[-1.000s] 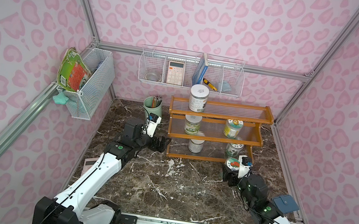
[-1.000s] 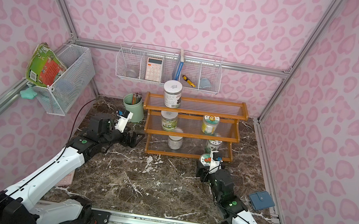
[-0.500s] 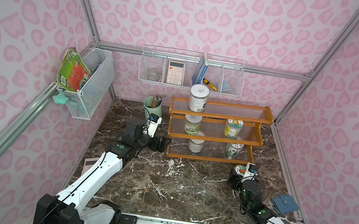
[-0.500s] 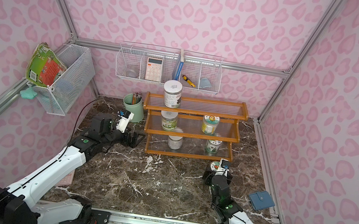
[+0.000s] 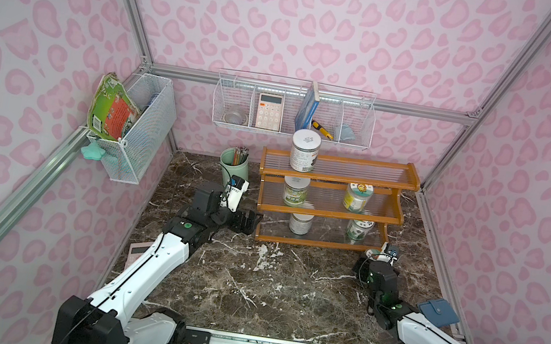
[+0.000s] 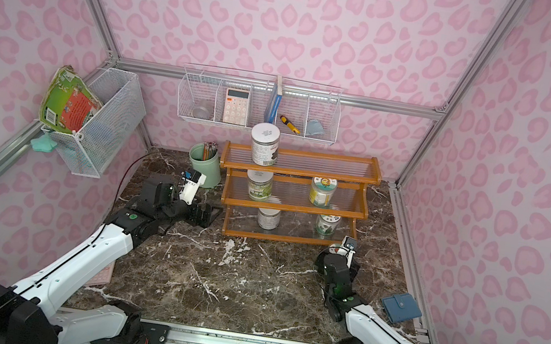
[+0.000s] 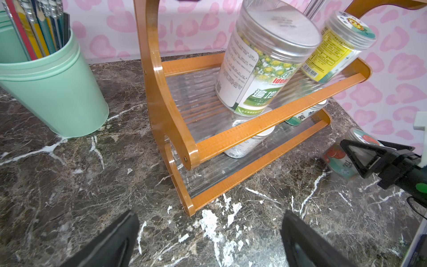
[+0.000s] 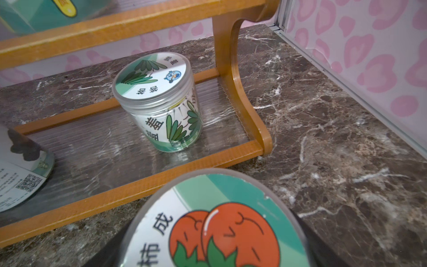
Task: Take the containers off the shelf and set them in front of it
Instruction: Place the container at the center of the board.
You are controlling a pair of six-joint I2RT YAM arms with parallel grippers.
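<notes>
The jar with the orange fruit lid (image 8: 215, 222) is found between the jaws of the right gripper (image 7: 351, 154), just in front of the right end of the shelf (image 5: 332, 180). A dark marble table (image 5: 266, 291) is closed in by pink spotted walls (image 5: 309, 17). The jar's sides are pinched by the right gripper; the left gripper (image 5: 249, 222) is spread wide, empty, by the shelf's left end.

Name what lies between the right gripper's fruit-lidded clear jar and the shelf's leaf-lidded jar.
Beyond the fruit-lidded jar: the shelf's orange wooden front rail, then bare ribbed panel; right wrist view.
</notes>
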